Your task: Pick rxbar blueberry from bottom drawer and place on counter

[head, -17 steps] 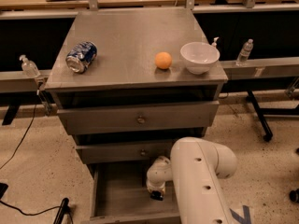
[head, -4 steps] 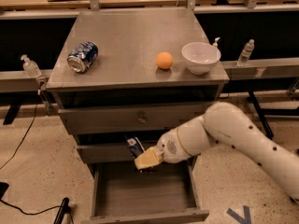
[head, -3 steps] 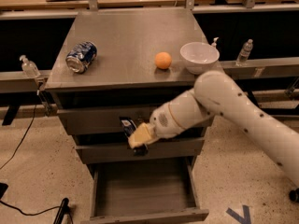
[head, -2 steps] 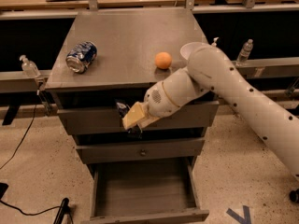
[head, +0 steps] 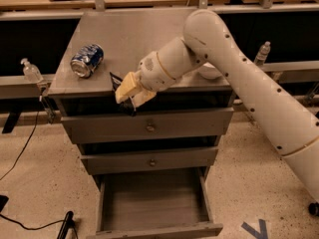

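Note:
My gripper is shut on the rxbar blueberry, a small dark bar held upright between the pale fingers. It hangs at the front edge of the counter, just above the top drawer's front. The bottom drawer stands pulled out below, its tray showing nothing inside. My white arm reaches in from the right and hides the orange and most of the white bowl.
A blue-and-silver soda can lies on its side at the counter's left. Two upper drawers with round knobs are closed. Plastic bottles stand on the left and right benches. A black cable runs over the floor at the left.
My gripper has risen with the bar from down in the open bottom drawer up to the counter's front edge and moved slightly left. The drawer stays open.

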